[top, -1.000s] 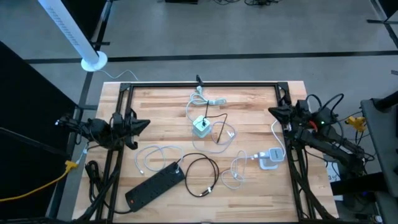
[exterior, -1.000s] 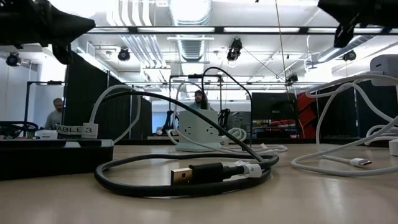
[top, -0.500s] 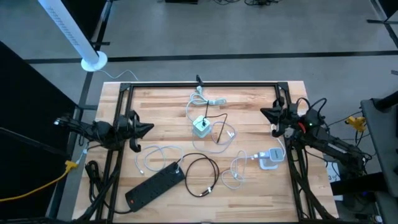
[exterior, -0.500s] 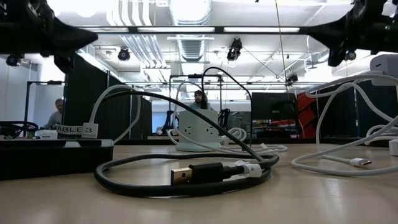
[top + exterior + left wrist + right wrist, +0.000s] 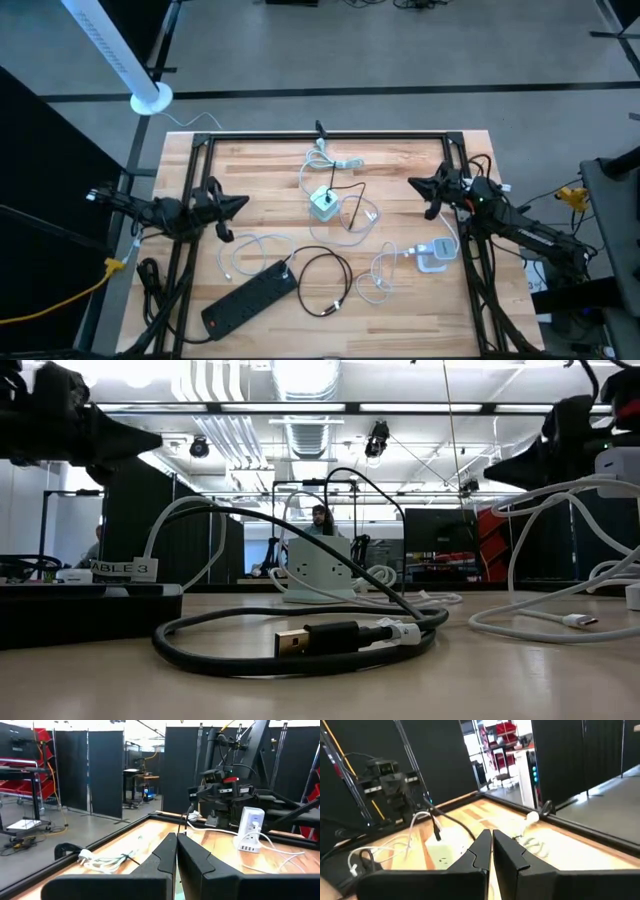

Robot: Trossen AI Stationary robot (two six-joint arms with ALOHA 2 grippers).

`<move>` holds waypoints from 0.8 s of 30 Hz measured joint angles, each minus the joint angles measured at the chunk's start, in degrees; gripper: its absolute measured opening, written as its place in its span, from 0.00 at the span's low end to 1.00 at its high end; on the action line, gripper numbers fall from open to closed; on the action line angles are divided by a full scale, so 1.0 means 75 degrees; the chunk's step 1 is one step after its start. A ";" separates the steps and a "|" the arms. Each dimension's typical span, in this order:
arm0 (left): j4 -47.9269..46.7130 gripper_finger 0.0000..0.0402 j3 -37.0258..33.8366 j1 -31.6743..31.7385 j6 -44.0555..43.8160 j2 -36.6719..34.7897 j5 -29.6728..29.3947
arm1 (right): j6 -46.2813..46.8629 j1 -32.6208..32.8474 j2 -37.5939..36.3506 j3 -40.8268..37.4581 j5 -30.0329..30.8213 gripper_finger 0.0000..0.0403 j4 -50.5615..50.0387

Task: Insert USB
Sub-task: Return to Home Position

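A black USB cable lies coiled at the front centre of the table. Only the low view shows its gold plug, lying bare and unplugged. Behind the coil stands a small outlet cube. A pale charger sits near the right edge, and a black power strip lies front left. The left gripper and right gripper hover at opposite sides, pointing inward. The wrist views show each pair of fingers pressed together and empty.
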 joint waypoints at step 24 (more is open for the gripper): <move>0.1676 0.00 0.0000 0.1194 -0.1527 0.1755 -0.1824 | 0.0216 0.0823 0.0003 0.0000 -0.1538 0.00 0.0667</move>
